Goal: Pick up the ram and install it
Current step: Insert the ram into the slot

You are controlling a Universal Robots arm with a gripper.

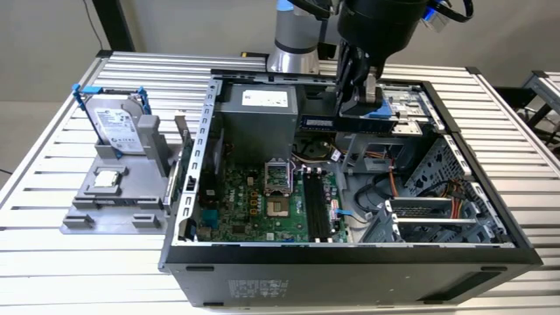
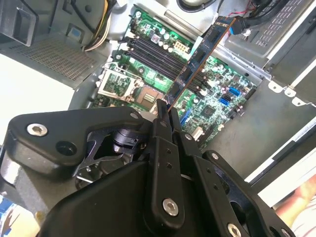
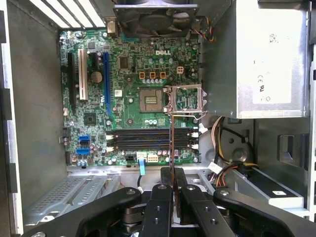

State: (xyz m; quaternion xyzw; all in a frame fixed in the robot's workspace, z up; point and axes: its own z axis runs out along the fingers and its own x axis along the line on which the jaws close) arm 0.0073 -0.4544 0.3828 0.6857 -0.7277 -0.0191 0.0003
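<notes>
My gripper (image 1: 363, 113) hangs over the open computer case (image 1: 350, 252), shut on the ram (image 1: 319, 122), a dark narrow stick with a pale label held level above the motherboard. In the second wrist view the ram (image 2: 202, 54) juts out from the fingertips (image 2: 159, 111) over the board. In the first wrist view the ram (image 3: 171, 138) is seen edge-on, crossing above the black memory slots (image 3: 148, 138). In the exterior view those slots (image 1: 317, 203) lie below the gripper, towards the case's near end, with a clear gap between ram and board.
A silver hard drive with blue rails (image 1: 118, 125) stands in a grey holder on the table at the exterior view's left. Inside the case are the processor socket (image 1: 275, 177), the power supply (image 1: 258, 105), loose cables (image 1: 394, 190) and a drive cage (image 1: 437, 220).
</notes>
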